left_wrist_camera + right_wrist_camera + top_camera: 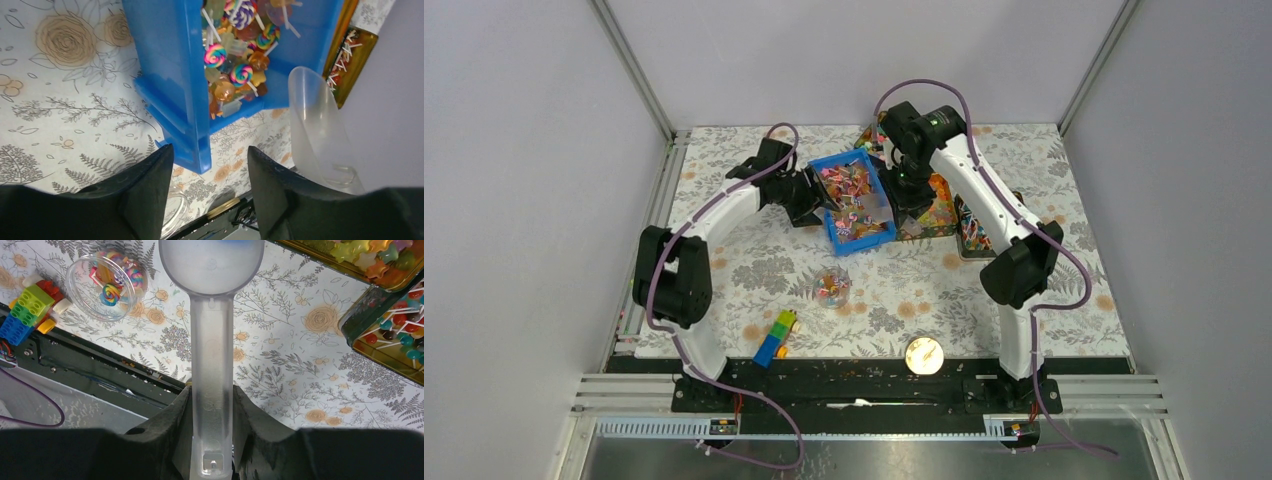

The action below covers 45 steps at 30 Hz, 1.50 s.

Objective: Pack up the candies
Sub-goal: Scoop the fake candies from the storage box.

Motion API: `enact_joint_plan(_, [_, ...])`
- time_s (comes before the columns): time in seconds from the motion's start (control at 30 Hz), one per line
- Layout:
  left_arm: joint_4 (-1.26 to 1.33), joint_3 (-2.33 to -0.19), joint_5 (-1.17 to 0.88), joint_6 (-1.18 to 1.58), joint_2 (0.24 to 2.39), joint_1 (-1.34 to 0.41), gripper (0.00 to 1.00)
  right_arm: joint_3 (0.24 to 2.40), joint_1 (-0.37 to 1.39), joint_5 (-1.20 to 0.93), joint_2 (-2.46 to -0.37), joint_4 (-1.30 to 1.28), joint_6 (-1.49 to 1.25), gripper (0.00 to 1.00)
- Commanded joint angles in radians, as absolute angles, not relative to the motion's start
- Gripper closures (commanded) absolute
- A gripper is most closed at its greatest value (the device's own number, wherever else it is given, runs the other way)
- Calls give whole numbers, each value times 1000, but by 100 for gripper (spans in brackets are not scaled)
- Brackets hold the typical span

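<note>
The candies (pixel 852 200) are tiny swirl lollipops and amber sweets heaped in a blue bin (pixel 879 175) at the table's middle back. In the left wrist view the candies (pixel 235 55) fill the bin (pixel 165 75). My left gripper (pixel 812 195) is open at the bin's left side; its jaws (pixel 210 149) straddle the bin's near corner without touching it. My right gripper (pixel 911 190) is at the bin's right side, shut on the handle of a translucent scoop (pixel 212 365). The scoop's bowl (pixel 211 260) looks empty and also shows in the left wrist view (pixel 320 130).
A small clear cup (pixel 832 287) holding a few candies stands in front of the bin; it also shows in the right wrist view (pixel 107 285). Toy bricks (pixel 774 338) and a round gold lid (pixel 923 355) lie near the front edge. Trays of other sweets (pixel 974 230) stand at the right.
</note>
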<state>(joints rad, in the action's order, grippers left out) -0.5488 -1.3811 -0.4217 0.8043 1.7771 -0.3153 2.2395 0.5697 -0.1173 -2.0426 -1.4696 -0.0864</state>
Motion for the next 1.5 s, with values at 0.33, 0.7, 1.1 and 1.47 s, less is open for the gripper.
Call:
enact_joint_plan(0.33, [-653,-1552,-362,749,1908,-347,79,2262,622,-138,-2099,-1555,-116,100])
enact_joint_plan(0.7, [-671,-1486,-394,744,1861,-401,100,2165,639,-68,-2055,-1565,-117,100])
enact_joint_plan(1.1, [-660,-1395,-420,769,1776,-449,100,2133,683,-28,-2048,-1581,-123,100])
enact_joint_plan(1.47, [-675,-1366,-424,749,1756,-452,100,2195,707,-5,-2148,-1637,-148,100])
